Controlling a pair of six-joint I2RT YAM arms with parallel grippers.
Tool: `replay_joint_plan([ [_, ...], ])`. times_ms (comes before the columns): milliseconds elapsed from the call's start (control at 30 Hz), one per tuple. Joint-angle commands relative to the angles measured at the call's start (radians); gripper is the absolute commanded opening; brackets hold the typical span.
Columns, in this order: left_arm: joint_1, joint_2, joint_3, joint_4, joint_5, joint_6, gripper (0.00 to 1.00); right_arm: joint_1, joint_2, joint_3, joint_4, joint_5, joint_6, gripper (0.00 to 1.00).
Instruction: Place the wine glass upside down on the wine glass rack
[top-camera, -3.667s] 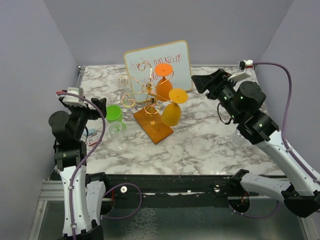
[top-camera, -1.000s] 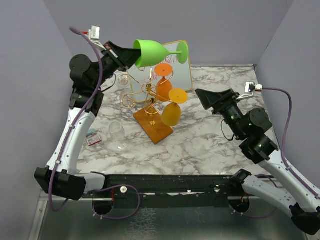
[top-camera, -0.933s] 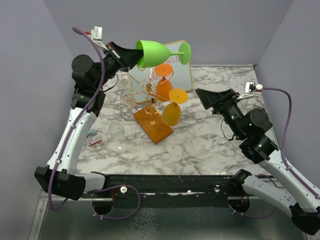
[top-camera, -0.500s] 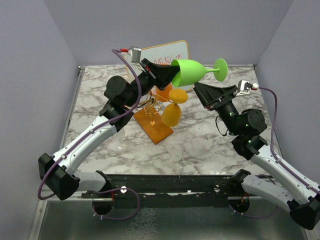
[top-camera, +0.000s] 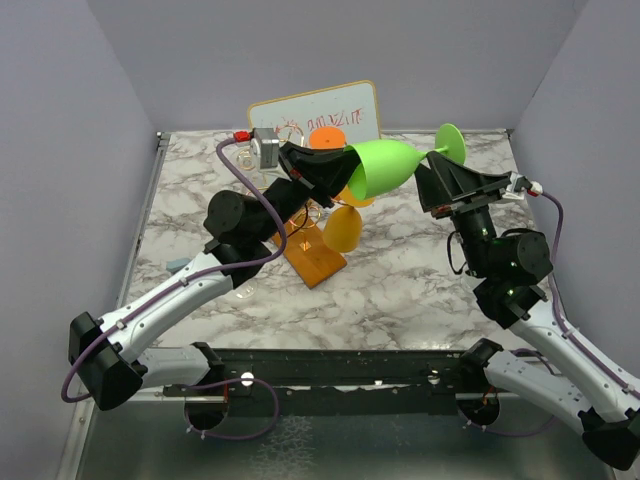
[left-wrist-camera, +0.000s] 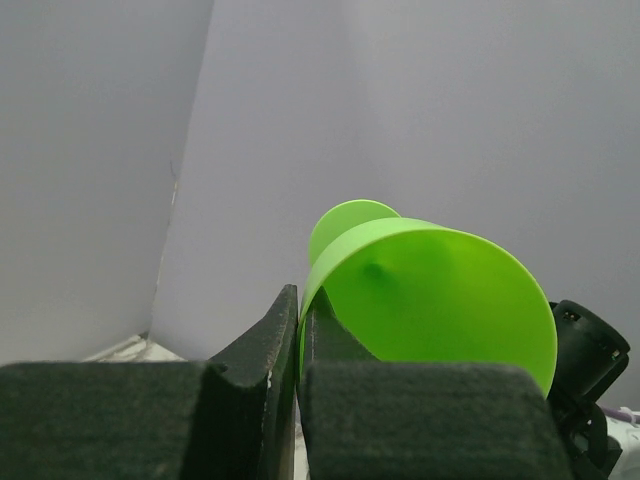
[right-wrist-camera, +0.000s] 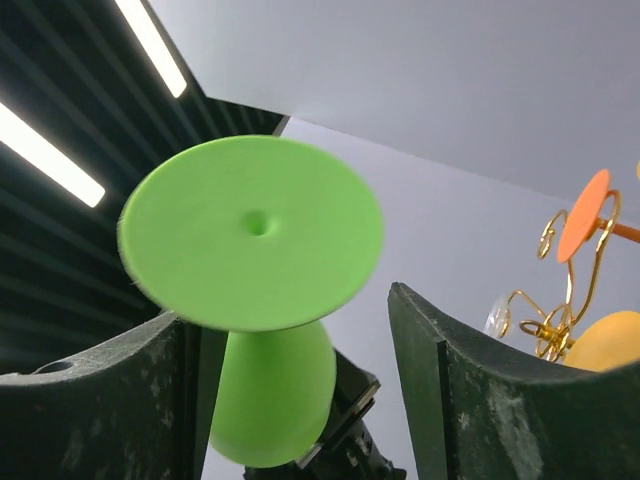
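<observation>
Holding the green wine glass (top-camera: 385, 165) sideways in the air, your left claw (top-camera: 335, 170) is clenched on the thin wall of the bowl. The left wrist view shows the rim running into the gap between its two fingers. The bowl reaches out ahead of that claw, and its round foot (right-wrist-camera: 250, 235) sits just beyond the spread fingers of your right claw (top-camera: 440, 180), which grips nothing. Whether a finger touches the foot I cannot tell. The gold wine glass rack (top-camera: 312, 258) stands below and just behind the left claw, with two orange glasses (top-camera: 343, 230) hanging on it. Treat this glass as light, stiff plastic, smooth and probably slippery, so a pinch on the rim may let it swing. Take it with the right claw on the stem just behind the foot, leaving the foot free to slide into a wire curl.
</observation>
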Motion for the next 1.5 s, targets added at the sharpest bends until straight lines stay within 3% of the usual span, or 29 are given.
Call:
replay_joint_plan([
  [0, -0.012, -0.023, -0.026, 0.081, 0.018, 0.026, 0.0, -0.002, 0.012, 0.028, -0.034, 0.066, 0.032, 0.65],
  [167, -0.017, -0.026, -0.039, 0.09, 0.021, 0.033, 0.0, -0.001, 0.031, 0.03, 0.019, 0.023, 0.014, 0.53],
  [400, -0.021, -0.025, -0.058, 0.098, 0.036, 0.036, 0.0, -0.002, 0.047, 0.016, 0.087, -0.005, 0.017, 0.49],
  [500, -0.023, -0.03, -0.072, 0.099, 0.037, 0.038, 0.0, -0.002, 0.053, 0.013, 0.11, -0.018, 0.013, 0.37],
  [600, -0.024, -0.039, -0.088, 0.101, 0.039, 0.044, 0.01, -0.002, 0.057, 0.008, 0.145, -0.038, -0.008, 0.13],
  [633, -0.024, -0.042, -0.093, 0.101, 0.038, 0.04, 0.05, -0.002, 0.055, 0.004, 0.153, -0.039, -0.025, 0.04],
  [667, -0.024, -0.045, -0.096, 0.101, 0.039, 0.034, 0.11, -0.002, 0.049, 0.0, 0.158, -0.032, -0.051, 0.01],
  [900, -0.024, -0.142, -0.196, 0.085, 0.004, -0.013, 0.52, -0.002, -0.014, -0.002, 0.123, 0.032, -0.307, 0.01],
  [1000, -0.024, -0.228, -0.248, 0.027, 0.009, -0.008, 0.64, -0.002, -0.051, 0.027, 0.037, 0.016, -0.45, 0.01],
  [1133, -0.024, -0.326, -0.26, -0.157, 0.0, 0.013, 0.73, -0.001, -0.095, 0.034, -0.03, -0.125, -0.641, 0.01],
  [1267, -0.024, -0.39, -0.215, -0.343, -0.014, 0.06, 0.79, -0.001, -0.12, 0.041, -0.097, -0.365, -0.815, 0.01],
  [1467, -0.024, -0.398, -0.04, -0.657, -0.169, 0.168, 0.8, -0.002, -0.068, 0.174, -0.409, -0.661, -1.082, 0.01],
])
